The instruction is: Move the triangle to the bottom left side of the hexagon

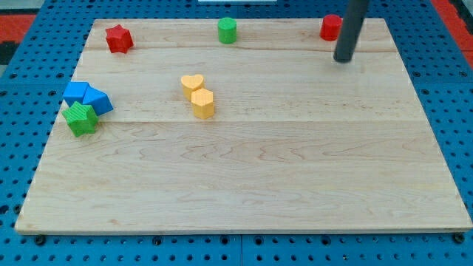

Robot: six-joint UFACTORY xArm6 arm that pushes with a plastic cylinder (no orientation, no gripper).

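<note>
A blue triangle block (98, 100) lies at the view's left side of the board, touching a blue cube (75, 93) on its left and a green star (80, 118) below it. A yellow hexagon block (203, 103) sits near the board's middle, touching a yellow heart (192, 83) just above it. My tip (344, 59) is at the view's top right, far from the triangle and the hexagon, just below and right of a red cylinder (330, 27).
A red star (118, 38) lies at the view's top left and a green cylinder (227, 30) at the top middle. The wooden board (244, 185) rests on a blue pegboard surface (22, 44).
</note>
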